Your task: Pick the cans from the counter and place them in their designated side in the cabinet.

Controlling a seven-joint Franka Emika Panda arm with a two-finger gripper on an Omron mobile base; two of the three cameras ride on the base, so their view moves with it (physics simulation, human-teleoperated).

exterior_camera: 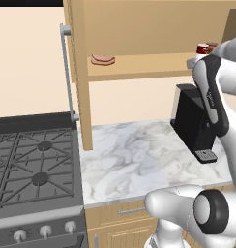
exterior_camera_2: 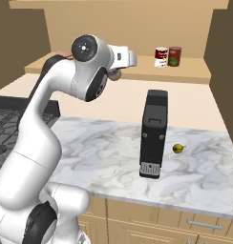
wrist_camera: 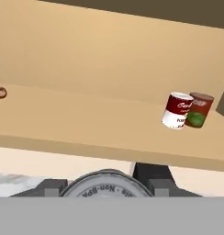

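Note:
My gripper (wrist_camera: 104, 187) is shut on the grey-olive can (wrist_camera: 103, 184). Its round grey lid shows between the two fingertips (wrist_camera: 49, 187), just below the front edge of the cabinet shelf (wrist_camera: 86, 124). From the right base view the gripper (exterior_camera_2: 119, 72) holds that can (exterior_camera_2: 116, 75) in front of the shelf's left-middle part. The red can with a white band (wrist_camera: 178, 110) stands upright on the right of the shelf, touching a darker red can with a green patch (wrist_camera: 199, 110). The marble counter (exterior_camera: 134, 155) lies below.
A black coffee machine (exterior_camera_2: 154, 133) stands on the counter under the shelf, with a small yellow-green fruit (exterior_camera_2: 179, 148) to its right. A pinkish slab of meat (exterior_camera: 103, 59) lies at the shelf's left. The open cabinet door with its bar handle (exterior_camera: 66, 72) hangs above the stove (exterior_camera: 33, 164).

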